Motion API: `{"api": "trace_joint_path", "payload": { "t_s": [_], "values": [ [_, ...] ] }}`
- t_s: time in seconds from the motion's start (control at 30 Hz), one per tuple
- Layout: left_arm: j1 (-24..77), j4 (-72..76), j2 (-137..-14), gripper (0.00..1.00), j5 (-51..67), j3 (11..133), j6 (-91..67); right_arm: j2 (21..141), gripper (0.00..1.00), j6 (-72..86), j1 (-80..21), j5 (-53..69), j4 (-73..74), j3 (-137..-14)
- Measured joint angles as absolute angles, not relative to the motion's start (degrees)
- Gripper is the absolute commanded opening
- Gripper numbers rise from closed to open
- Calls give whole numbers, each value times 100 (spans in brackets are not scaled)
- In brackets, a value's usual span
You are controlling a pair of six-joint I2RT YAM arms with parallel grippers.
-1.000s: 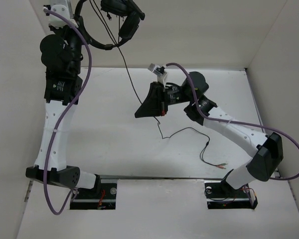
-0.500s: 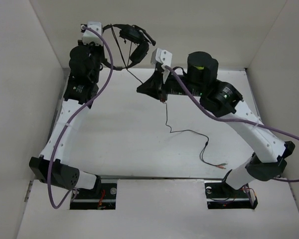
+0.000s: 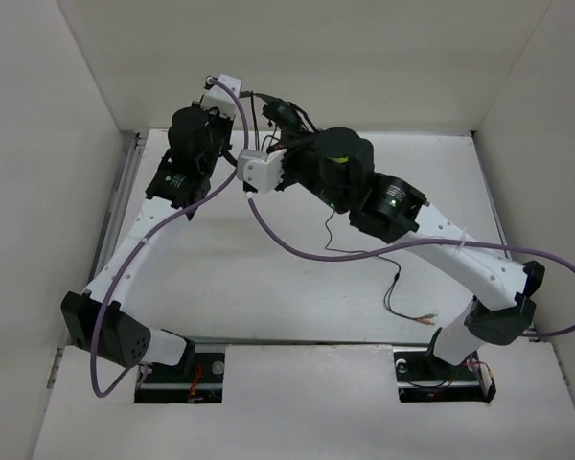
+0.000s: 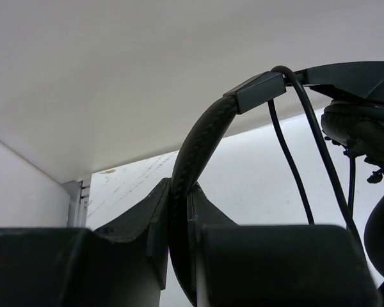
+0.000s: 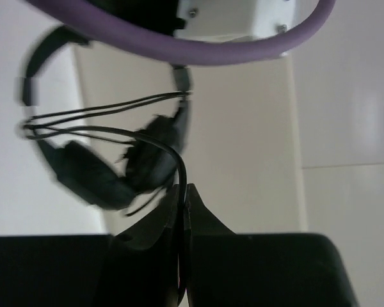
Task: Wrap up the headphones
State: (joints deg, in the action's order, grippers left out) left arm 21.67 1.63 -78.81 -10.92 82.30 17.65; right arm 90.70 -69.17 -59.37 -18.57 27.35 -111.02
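Plugs (image 3: 424, 320) and slack cable (image 3: 391, 295) lie loose on your desk (image 3: 268, 297) at 5 o'clock, unwrapped. Your right tool (image 5: 181, 195) pinches the cable; left tool (image 4: 179, 204) clamps the band, headphones (image 4: 201, 137) aloft at 12 o'clock. Couple of loops on, most left.

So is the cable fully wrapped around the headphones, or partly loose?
Partly wrapped: strands cross the headphones, but the end of the cable lies loose on the table.

worktop (image 3: 220, 278): plain white, walls on three sides
lying on it: loose tail of the headphones' cable (image 3: 394, 290), squiggly, right of middle
cable end: small coloured plugs (image 3: 426, 321), flat, near the right arm's base (image 3: 441, 369)
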Motion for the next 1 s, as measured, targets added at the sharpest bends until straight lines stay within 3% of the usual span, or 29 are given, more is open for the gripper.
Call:
{"api": "trace_joint_path", "payload": {
  "t_s": [0.2, 0.4, 1.0],
  "values": [
    [2482, -207, -7745, 0, -744, 8077, 1817, 9194, 1, -8652, -5358, -2274, 834, -10250],
    [2617, -556, -7472, 0, -412, 7861, 1859, 9264, 3, -9179, -4845, -2139, -38, -10057],
    [2801, -928, -6897, 0, 880, 7896, 1699, 9349, 3, -7277, -4340, -1072, 1122, -10770]
  ]
}}
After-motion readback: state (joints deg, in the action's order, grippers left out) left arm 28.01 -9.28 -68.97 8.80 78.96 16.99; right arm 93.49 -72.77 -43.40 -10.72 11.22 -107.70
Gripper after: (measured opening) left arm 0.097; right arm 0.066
